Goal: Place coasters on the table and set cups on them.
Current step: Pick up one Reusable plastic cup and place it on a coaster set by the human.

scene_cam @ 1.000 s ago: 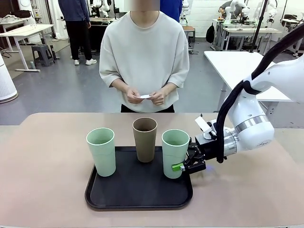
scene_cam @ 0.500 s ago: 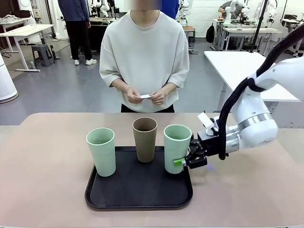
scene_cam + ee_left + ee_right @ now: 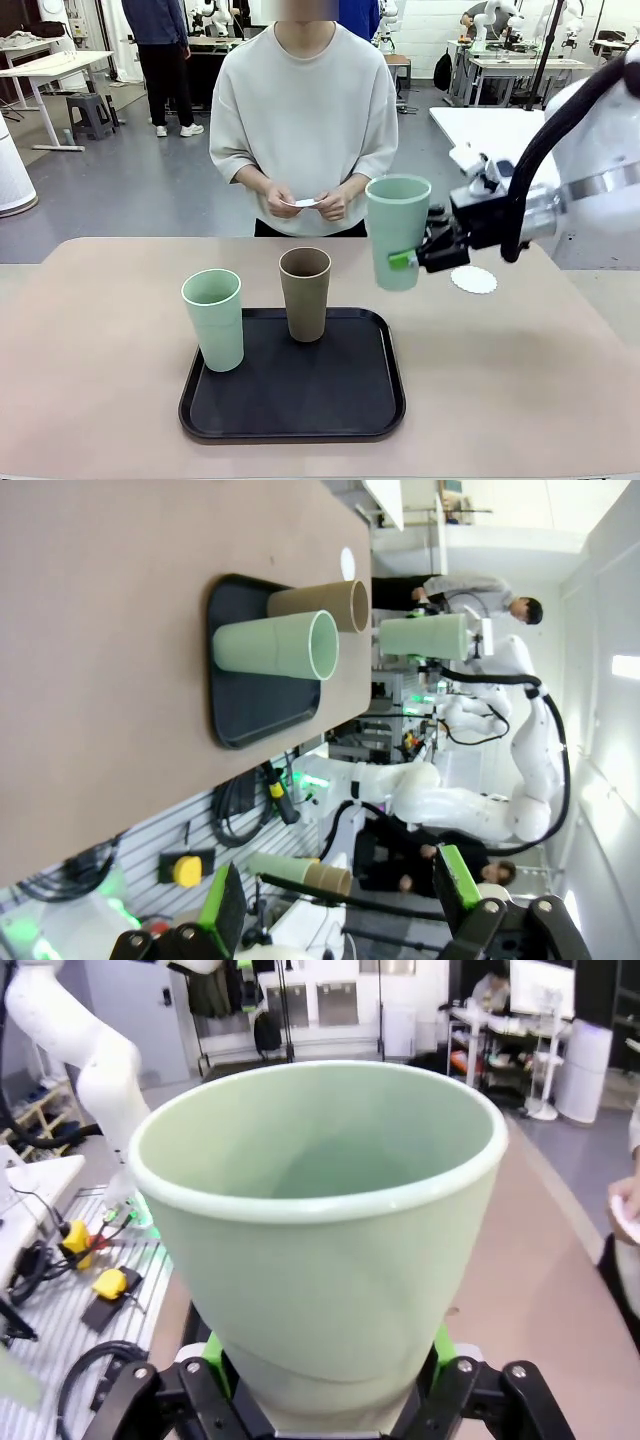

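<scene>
Front view: three cups (image 3: 305,295), one mint cup (image 3: 397,225) in clasp of right gripper (image 3: 404,260), two on tray (image 3: 290,420), one coaster (image 3: 473,280).

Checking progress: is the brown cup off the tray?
No, the brown cup stands on the black tray.

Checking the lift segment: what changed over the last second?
The right gripper, fingers shut on the mint cup, raised it off the tray and carried it toward the robot's right; it now hangs in the air near a coaster. The other mint cup and brown cup stayed on the tray; the person's hands unchanged.
</scene>
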Available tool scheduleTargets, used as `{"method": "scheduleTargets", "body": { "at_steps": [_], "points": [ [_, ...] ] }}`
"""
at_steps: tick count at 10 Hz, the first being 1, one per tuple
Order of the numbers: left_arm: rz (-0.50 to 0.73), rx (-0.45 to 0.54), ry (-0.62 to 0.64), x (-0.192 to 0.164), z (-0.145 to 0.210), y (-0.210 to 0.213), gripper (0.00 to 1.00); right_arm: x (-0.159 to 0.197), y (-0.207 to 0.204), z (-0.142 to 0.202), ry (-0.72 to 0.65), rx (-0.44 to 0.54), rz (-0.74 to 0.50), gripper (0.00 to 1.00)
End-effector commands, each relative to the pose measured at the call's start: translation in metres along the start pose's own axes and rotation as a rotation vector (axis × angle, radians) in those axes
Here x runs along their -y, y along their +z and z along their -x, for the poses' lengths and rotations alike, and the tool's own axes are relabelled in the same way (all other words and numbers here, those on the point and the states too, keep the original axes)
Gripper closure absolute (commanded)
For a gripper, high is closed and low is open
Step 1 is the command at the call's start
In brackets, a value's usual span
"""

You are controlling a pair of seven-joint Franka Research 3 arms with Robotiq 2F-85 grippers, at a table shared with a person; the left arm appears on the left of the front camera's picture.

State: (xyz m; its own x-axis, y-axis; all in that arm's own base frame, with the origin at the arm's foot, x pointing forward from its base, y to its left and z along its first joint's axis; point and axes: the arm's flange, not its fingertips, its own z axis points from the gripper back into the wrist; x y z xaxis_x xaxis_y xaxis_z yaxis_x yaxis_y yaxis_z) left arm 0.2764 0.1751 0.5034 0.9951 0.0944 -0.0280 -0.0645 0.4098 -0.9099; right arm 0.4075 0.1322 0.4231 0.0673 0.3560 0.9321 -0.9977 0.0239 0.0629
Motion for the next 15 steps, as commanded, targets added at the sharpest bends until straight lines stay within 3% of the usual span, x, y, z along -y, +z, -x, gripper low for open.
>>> {"method": "scheduleTargets", "body": {
  "at_steps": [1, 4, 5, 6, 10, 11, 12, 13, 15],
  "points": [
    [0.010, 0.007, 0.000, 0.001, 0.001, 0.000, 0.00, -0.002, 0.011, -0.029, -0.007, -0.025, 0.002, 0.42],
    [0.010, 0.007, 0.000, 0.001, 0.001, 0.000, 0.00, 0.011, 0.031, -0.039, -0.033, 0.008, 0.033, 0.42],
    [0.010, 0.007, 0.000, 0.001, 0.001, 0.000, 0.00, 0.019, 0.031, -0.030, -0.049, -0.047, 0.083, 0.42],
    [0.010, 0.007, 0.000, 0.001, 0.001, 0.000, 0.00, 0.001, 0.026, -0.045, -0.001, -0.008, 0.039, 0.42],
    [0.010, 0.007, 0.000, 0.001, 0.001, 0.000, 0.00, 0.001, 0.026, -0.045, -0.001, -0.008, 0.039, 0.42],
    [0.010, 0.007, 0.000, 0.001, 0.001, 0.000, 0.00, 0.003, 0.026, -0.042, -0.004, -0.016, 0.045, 0.18],
    [0.010, 0.007, 0.000, 0.001, 0.001, 0.000, 0.00, 0.020, 0.032, -0.036, 0.032, 0.024, -0.029, 0.18],
    [0.010, 0.007, 0.000, 0.001, 0.001, 0.000, 0.00, 0.060, 0.057, -0.034, 0.019, 0.084, -0.009, 0.18],
    [0.010, 0.007, 0.000, 0.001, 0.001, 0.000, 0.00, 0.113, 0.116, -0.018, -0.007, 0.102, 0.083, 0.18]
  ]
}}
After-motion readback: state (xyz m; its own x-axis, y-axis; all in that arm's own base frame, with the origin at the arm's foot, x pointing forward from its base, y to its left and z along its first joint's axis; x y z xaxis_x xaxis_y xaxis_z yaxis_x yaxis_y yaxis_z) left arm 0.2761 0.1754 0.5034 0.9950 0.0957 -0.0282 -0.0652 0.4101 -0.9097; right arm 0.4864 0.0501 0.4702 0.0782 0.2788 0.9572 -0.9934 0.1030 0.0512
